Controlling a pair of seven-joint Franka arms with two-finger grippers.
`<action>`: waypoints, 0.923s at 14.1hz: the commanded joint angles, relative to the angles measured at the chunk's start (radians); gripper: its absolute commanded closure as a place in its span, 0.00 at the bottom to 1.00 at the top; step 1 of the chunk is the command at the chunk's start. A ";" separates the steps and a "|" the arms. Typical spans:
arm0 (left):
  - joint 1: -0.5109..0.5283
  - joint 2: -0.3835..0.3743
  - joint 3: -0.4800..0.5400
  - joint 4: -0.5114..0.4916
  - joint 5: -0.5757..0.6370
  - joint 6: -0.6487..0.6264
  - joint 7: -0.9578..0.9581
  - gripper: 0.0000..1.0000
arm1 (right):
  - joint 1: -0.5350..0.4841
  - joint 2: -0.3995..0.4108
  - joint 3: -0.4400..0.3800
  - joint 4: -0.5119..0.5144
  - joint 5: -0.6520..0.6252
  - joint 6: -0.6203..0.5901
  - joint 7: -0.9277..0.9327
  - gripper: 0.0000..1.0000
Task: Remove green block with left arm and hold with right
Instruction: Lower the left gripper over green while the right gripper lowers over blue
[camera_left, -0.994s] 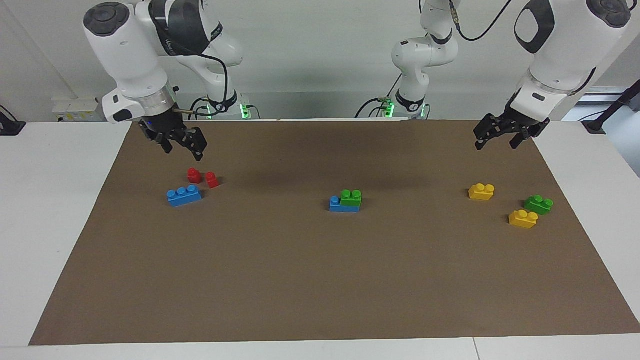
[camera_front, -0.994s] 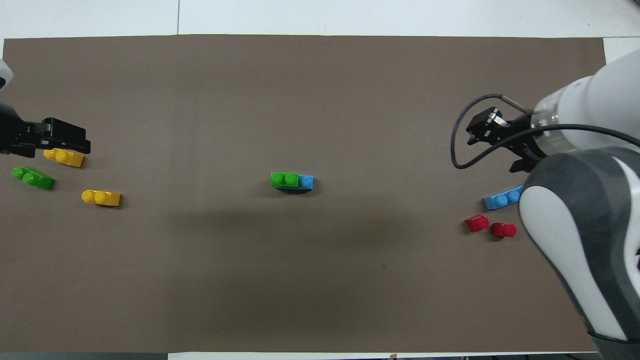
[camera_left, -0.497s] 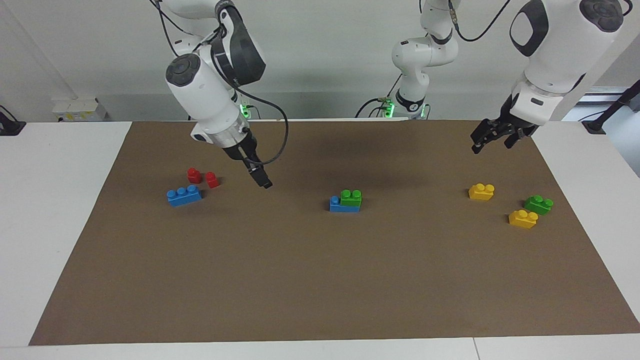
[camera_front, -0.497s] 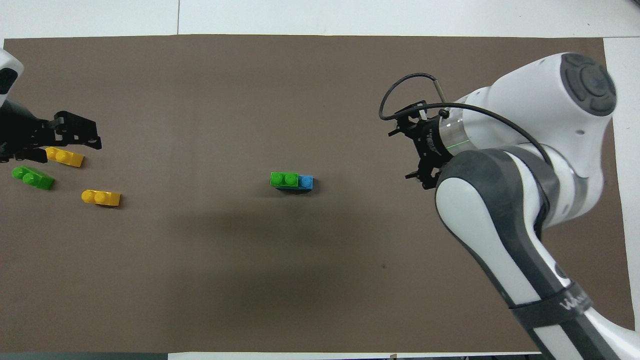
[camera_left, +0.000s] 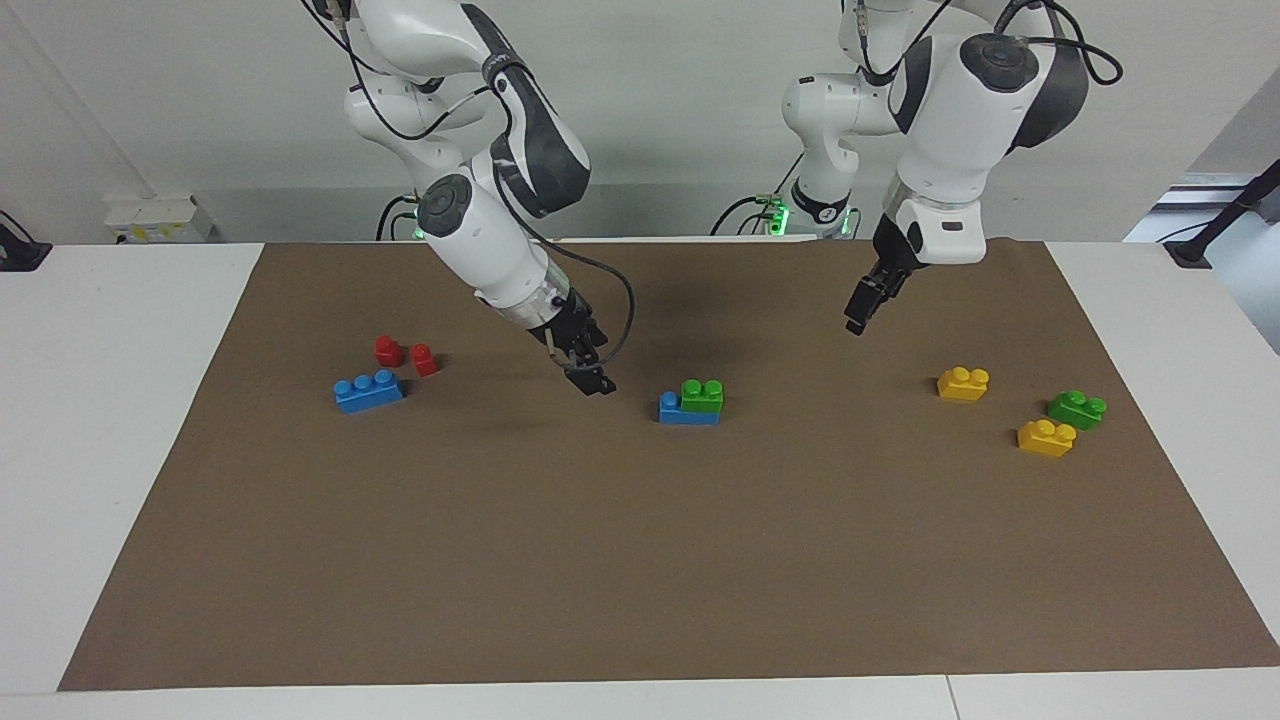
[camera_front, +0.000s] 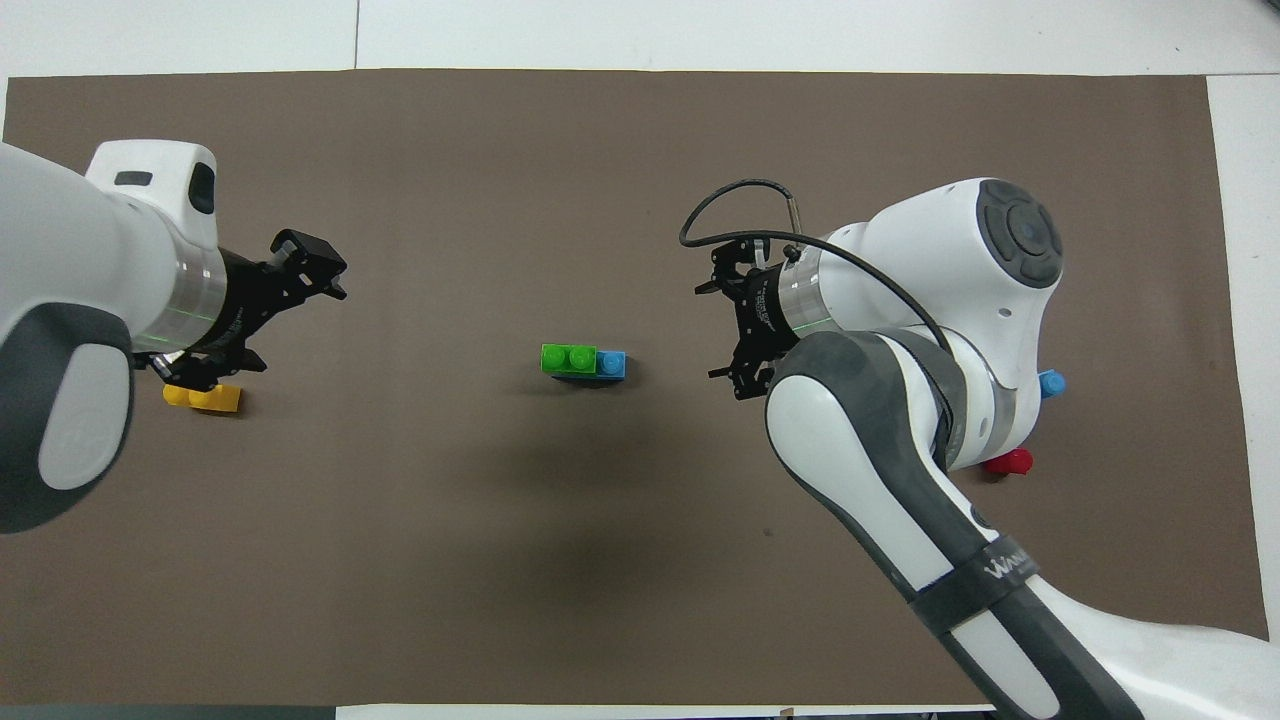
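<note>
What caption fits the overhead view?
Two claws, right and left, close in on a green block stacked on a blue one.

green block (camera_left: 702, 395) (camera_front: 568, 358) sits upright atop blue brick (camera_left: 680, 411) (camera_front: 610, 364), mid-mat.

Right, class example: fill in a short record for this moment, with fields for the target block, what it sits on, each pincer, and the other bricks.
target: green block, mid-mat
support: stacked on blue brick
right pincer: raised over the mat beside the stack, toward the right arm's end, not touching
left pincer: raised over the mat, toward the left arm's end of the stack
twin green brick: loose, between two yellow bricks
others: blue three-stud brick, two red bricks
</note>
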 joint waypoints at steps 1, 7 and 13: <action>-0.061 -0.045 0.015 -0.063 0.000 0.033 -0.273 0.00 | 0.043 0.006 -0.002 -0.076 0.034 0.104 0.012 0.08; -0.213 -0.001 0.015 -0.139 0.001 0.172 -0.711 0.00 | 0.089 0.103 -0.002 -0.076 0.094 0.216 0.004 0.08; -0.289 0.100 0.017 -0.181 0.004 0.357 -0.941 0.00 | 0.137 0.153 -0.002 -0.079 0.129 0.304 0.005 0.07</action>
